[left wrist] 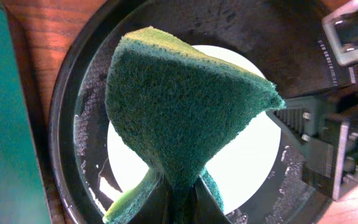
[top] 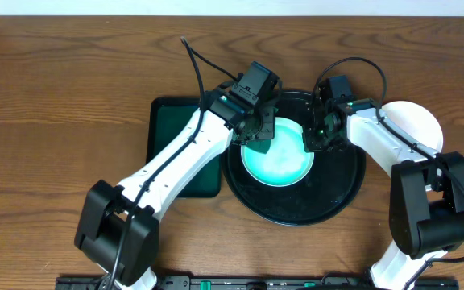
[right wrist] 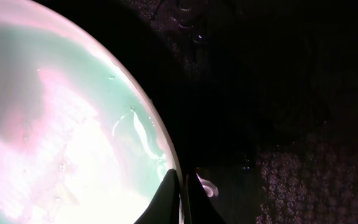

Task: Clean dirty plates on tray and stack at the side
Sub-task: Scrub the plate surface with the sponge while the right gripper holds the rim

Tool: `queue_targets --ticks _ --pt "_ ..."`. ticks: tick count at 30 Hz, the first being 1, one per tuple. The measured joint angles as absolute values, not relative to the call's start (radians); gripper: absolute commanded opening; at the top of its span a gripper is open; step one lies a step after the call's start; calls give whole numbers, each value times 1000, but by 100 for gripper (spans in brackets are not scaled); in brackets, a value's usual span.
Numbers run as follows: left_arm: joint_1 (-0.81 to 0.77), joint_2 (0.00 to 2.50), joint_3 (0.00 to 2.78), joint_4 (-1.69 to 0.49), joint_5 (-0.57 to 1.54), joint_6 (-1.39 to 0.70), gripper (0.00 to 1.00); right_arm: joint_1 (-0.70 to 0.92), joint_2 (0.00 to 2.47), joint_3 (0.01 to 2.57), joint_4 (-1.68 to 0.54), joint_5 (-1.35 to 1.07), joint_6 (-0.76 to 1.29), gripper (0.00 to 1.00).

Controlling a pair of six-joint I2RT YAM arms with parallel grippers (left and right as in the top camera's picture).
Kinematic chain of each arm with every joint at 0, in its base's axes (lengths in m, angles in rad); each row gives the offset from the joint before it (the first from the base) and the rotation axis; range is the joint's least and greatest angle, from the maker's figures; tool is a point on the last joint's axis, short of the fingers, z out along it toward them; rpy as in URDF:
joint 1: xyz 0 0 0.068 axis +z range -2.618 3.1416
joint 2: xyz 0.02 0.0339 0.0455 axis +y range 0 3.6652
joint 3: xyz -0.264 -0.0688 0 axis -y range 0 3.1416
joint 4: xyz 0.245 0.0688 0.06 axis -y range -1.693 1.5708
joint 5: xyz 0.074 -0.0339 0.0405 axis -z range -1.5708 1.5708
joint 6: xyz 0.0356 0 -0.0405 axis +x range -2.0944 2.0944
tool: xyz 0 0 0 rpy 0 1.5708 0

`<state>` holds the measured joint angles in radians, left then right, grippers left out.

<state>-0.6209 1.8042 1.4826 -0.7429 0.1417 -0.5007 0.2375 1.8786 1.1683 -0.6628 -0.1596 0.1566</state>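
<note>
A pale-mint plate [top: 276,159] lies flat on the left half of the black tray [top: 341,189], in the middle of the overhead view. The right fingers [right wrist: 169,190] are pinched on its right rim, one finger above the lip and one below. The left fingers [left wrist: 159,208] are closed on a green sponge [left wrist: 179,106], which fans out over the plate's upper left part. Whether the sponge touches the surface cannot be told. A white plate [top: 416,122] sits apart on the worktop [top: 71,97] at the right, partly under the right arm, and a green tray [top: 176,145] lies just left of the black one.

The plate looks stiff, thin and light, and likely brittle if dropped or knocked. Its glaze is glossy and carries streaks of liquid, so it should be slippery, and a narrow pinch could slide off. The rim is the only place to hold it, since the face must stay free for wiping. That hold is best kept on the side opposite the sponge, so that wiping pushes the plate into the fingers. The sponge is soft and will squash and bend, so it needs firm downward pressure to scrub.
</note>
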Motion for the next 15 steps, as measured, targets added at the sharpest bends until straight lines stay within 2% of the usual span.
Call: queue_targets --ticks 15 --pt "-621 2059 1479 -695 140 -559 7 241 1879 1168 -662 -160 157 1"
